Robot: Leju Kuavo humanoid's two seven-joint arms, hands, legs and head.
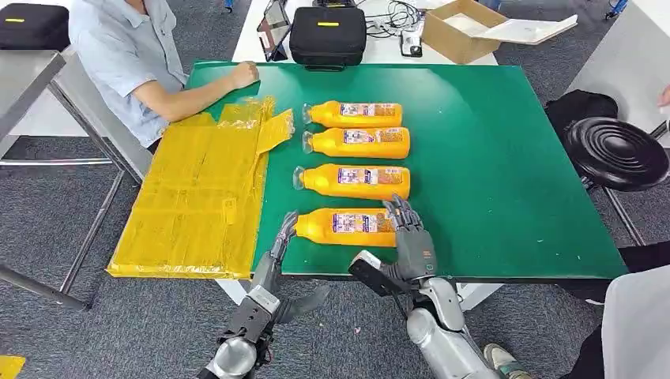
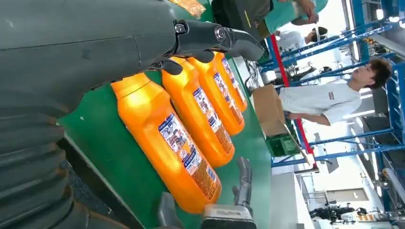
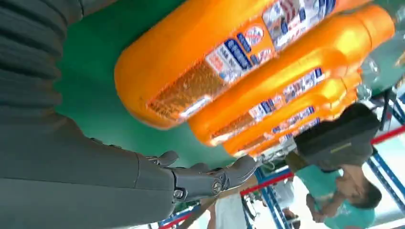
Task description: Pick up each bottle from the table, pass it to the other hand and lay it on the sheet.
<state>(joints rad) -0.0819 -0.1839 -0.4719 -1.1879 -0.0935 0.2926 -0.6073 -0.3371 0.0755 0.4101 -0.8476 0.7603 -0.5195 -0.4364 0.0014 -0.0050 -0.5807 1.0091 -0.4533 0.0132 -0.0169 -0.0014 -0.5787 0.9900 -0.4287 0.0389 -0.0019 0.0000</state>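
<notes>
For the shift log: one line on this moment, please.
bottles: all on table | sheet: bare | left hand, right hand: flank nearest bottle

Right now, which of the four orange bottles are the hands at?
The nearest bottle, at the table's front edge. The left hand is at its cap end, the right hand at its base; the other three lie beyond, untouched.

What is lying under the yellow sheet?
The yellow sheet covers the green table at its left side and overhangs the edge. Anything between sheet and table is hidden.

Black case (image 1: pixel 328 34), cardboard box (image 1: pixel 462 30), stool (image 1: pixel 617 152)
</notes>
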